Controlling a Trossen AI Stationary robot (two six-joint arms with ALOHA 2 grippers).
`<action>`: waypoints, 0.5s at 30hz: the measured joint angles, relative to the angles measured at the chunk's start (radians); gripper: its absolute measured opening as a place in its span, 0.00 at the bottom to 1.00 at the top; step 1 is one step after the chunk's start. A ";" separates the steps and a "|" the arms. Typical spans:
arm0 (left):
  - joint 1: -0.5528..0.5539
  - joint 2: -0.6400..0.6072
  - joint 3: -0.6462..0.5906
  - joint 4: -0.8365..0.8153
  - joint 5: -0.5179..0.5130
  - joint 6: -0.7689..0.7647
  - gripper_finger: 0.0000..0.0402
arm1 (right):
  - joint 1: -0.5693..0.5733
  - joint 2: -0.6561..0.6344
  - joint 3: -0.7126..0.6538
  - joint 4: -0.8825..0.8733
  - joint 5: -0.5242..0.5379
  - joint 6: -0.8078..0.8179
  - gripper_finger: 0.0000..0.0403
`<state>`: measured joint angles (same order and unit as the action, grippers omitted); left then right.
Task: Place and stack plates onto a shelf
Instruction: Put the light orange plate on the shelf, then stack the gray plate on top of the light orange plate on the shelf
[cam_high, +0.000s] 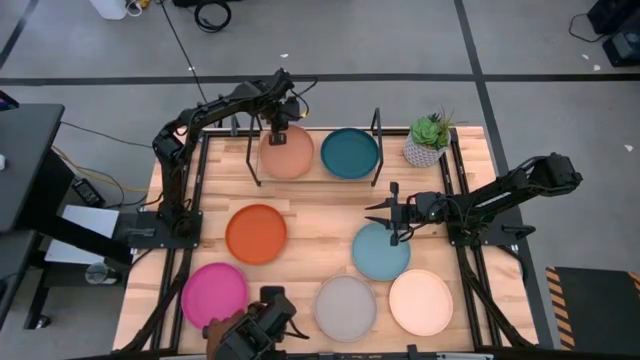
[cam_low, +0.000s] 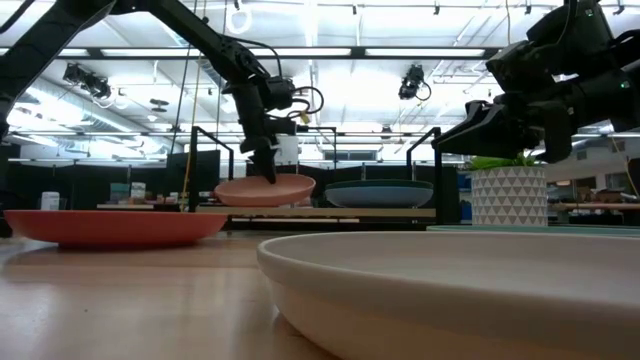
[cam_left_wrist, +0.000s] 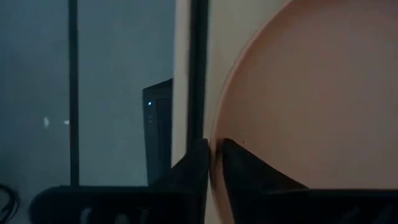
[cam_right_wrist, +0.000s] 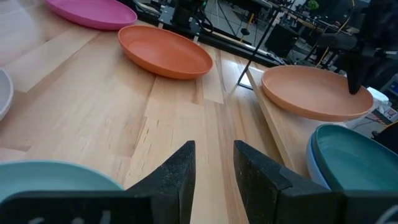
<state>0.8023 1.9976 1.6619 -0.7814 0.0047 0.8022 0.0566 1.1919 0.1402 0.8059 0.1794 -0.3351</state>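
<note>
The salmon plate lies on the left half of the shelf. My left gripper reaches down onto its far rim and is shut on it. Beside it a dark teal plate sits on a blue plate. Flat on the table lie the orange, magenta, grey, cream and light blue plates. My right gripper hovers open over the light blue plate's far edge, with nothing between its fingers. My left gripper pinches the salmon plate's far rim, one finger inside the plate and one outside. The fingers come steeply from above, slanting in from the far left, and lie across the rim. The plate rests on the shelf plank.
Black hoop frames stand at both ends of the shelf. A potted plant is at the far right, next to the shelf. A dark device sits at the near edge by the magenta plate. Bare wood lies between the orange and light blue plates.
</note>
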 joint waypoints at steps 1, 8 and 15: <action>0.000 0.000 0.000 0.005 -0.009 -0.007 0.17 | 0.000 0.000 0.000 0.000 0.000 0.000 0.29; -0.003 0.000 0.000 0.009 -0.044 -0.006 0.31 | 0.000 0.000 0.000 0.000 0.000 0.000 0.29; -0.035 0.000 0.000 0.010 -0.052 -0.035 0.31 | 0.000 0.000 -0.001 0.000 0.000 0.000 0.29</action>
<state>0.7668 1.9976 1.6619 -0.7715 -0.0477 0.7677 0.0566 1.1919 0.1394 0.8059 0.1795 -0.3355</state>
